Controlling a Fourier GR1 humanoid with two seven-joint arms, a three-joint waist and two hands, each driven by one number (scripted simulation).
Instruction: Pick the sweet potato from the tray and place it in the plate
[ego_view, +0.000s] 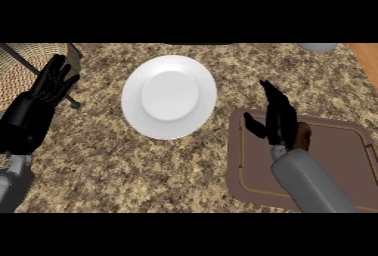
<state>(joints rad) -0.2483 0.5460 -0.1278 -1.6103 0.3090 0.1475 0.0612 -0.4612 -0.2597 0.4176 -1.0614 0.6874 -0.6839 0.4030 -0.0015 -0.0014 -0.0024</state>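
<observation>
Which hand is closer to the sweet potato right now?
Right. The right hand is over the brown tray, right beside the sweet potato. The left hand rests open at the far left edge, beyond the white plate.

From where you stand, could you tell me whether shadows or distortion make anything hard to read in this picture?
In the head view, the white plate looks taller than wide, with soft shading marking its inner well; the right hand hides most of the sweet potato on the brown tray, and its black fingers blur together; the left hand rests open at the left edge.
</observation>
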